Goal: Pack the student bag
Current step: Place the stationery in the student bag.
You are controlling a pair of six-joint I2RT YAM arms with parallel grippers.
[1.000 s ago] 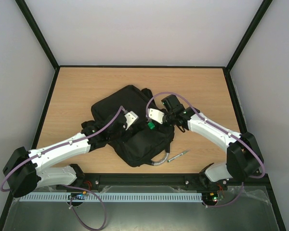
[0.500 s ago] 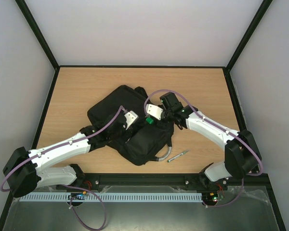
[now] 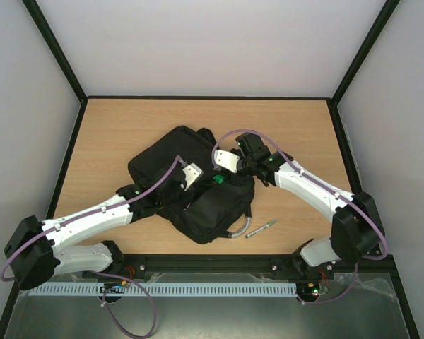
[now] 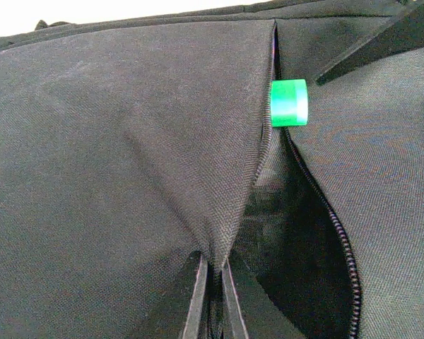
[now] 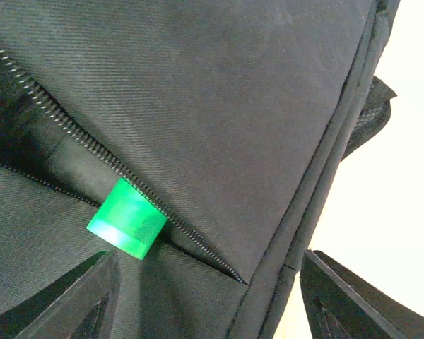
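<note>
The student bag [image 3: 162,161] is a black soft backpack lying flat in the middle of the table, its zip [image 5: 71,131] partly undone. A green cylinder [image 3: 217,179] [image 4: 289,103] [image 5: 126,219] sticks out of the zip opening. My left gripper [image 4: 212,263] is shut on the edge of the bag's fabric flap [image 4: 198,141] and holds the opening apart. My right gripper [image 5: 212,279] hovers just above the bag by the green cylinder. It is open, its fingers wide on either side and touching nothing.
A pen [image 3: 261,228] lies on the wooden table [image 3: 297,127] to the right of the bag's near corner. The grey loop handle [image 3: 234,235] curls out at the bag's near end. Black frame rails edge the table.
The bag has shifted a little to the left and away from the arms. My right gripper has drawn back from the green cylinder and spread wider. The left grip is unchanged.
</note>
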